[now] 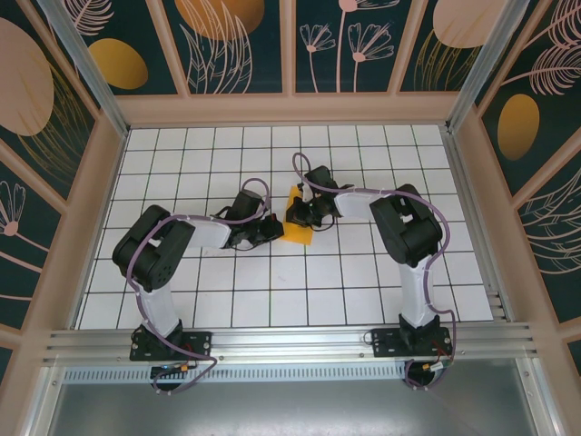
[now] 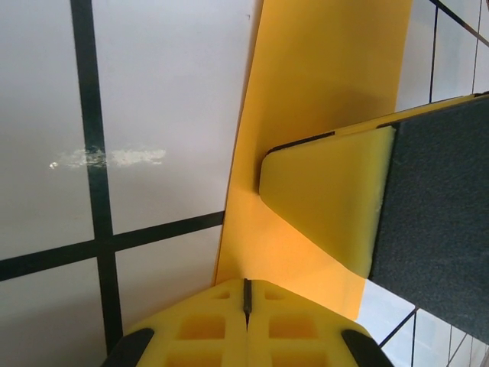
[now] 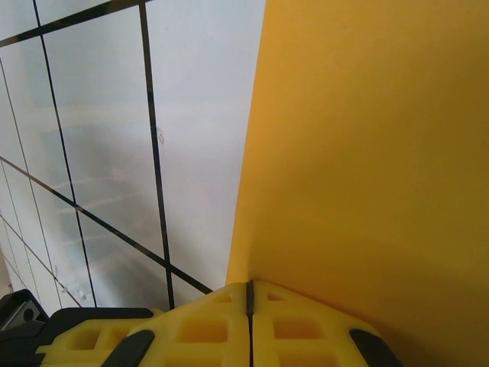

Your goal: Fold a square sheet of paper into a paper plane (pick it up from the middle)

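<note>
Two pincers, both nearly shut, meet at the paper [image 1: 300,234], a folded strip lying up-down at the centre of the table [image 1: 363,300]: left pincer [image 1: 271,229] at its left edge, right pincer [image 1: 302,213] resting on top, nearer.

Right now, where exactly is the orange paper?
In the top view, the paper is near the middle of the tiled table, just right of the left gripper and partly under the right gripper.
</note>
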